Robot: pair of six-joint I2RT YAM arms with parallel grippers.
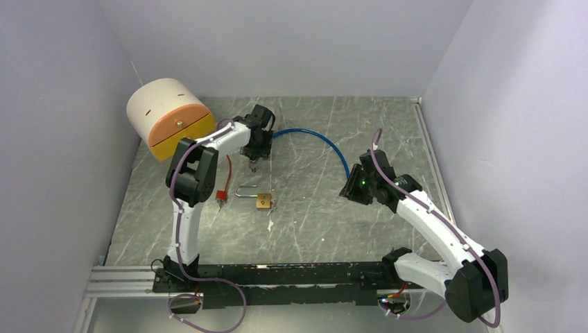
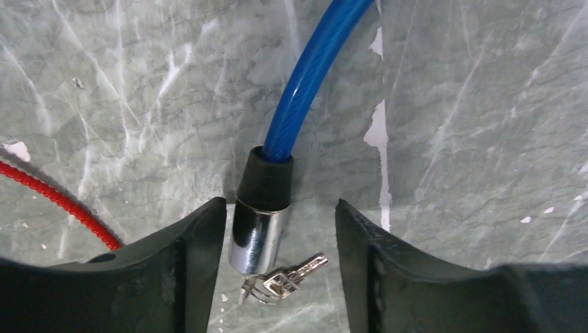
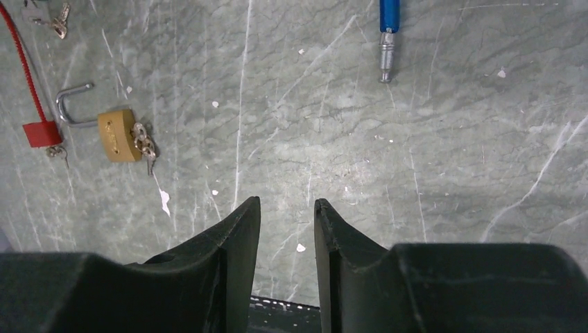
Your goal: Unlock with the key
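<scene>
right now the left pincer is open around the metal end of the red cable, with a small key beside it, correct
Not quite: the left pincer stands open around the metal end of the blue cable, not the red cable, which lies off to one side. The small key beside it is right. The left wrist view shows this.

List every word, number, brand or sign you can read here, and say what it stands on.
No text can be read in any view.
Any stamp on the padlock is too small to read.
The keys hanging from it are too small and blurred.
No lettering shows on the red block, the blue cable or the drum.
</scene>
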